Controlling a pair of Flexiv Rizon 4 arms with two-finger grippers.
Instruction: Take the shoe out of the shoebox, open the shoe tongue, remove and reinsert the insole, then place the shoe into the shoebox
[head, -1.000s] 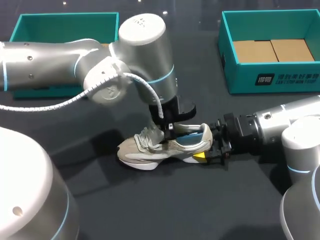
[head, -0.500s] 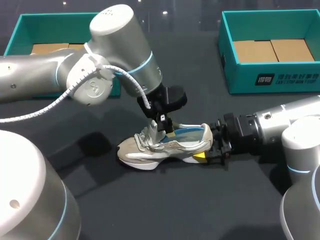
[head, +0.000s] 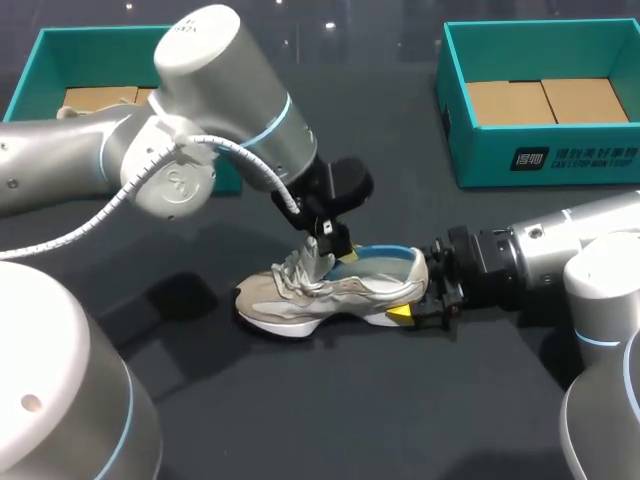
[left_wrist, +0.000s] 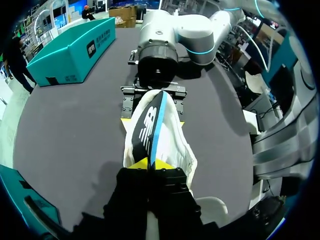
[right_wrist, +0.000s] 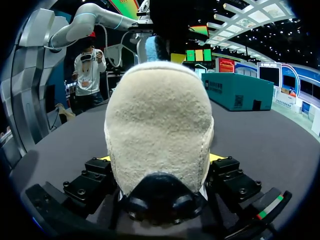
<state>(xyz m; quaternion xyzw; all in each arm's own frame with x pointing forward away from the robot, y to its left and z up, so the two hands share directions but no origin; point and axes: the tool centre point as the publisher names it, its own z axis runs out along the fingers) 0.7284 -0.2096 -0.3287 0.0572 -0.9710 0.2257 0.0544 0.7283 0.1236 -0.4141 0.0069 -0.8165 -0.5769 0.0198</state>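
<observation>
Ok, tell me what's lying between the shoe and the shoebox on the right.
Nothing visible: only bare table separates the shoe and that shoebox. The right gripper holding the heel sits beside the path.

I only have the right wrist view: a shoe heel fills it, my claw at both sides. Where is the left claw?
Observer: The left claw is above the opening of the shoe, shut on the insole.
Operator: Is the insole out?
Observer: Not yet; it stands on edge, its rear end down by the heel.
Operator: Where is the shoe?
Observer: On the table, apart from the right-hand shoebox.
</observation>
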